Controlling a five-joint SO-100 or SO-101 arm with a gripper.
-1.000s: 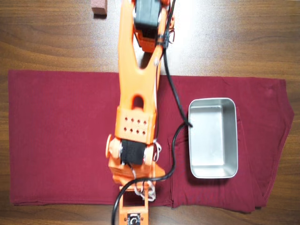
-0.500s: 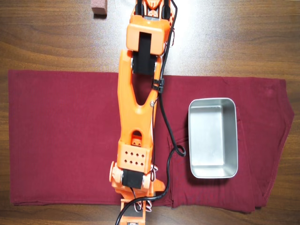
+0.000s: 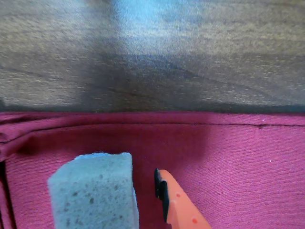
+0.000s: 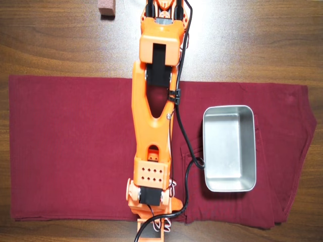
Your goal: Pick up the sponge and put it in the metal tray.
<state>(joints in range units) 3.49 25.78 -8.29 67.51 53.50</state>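
Gripper (image 3: pixel 147 191) is hanging open beside the sponge (image 3: pixel 93 193); it should be straddling it squarely before squeezing.

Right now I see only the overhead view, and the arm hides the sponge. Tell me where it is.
Observer: In the wrist view the sponge lies on the red cloth, at lower left.
Operator: Tell me how the gripper stands to it.
Observer: One orange finger shows just right of it, with a strip of cloth between them.
Operator: Report the other finger.
Observer: It is out of frame, so I cannot tell whether the jaws are open.
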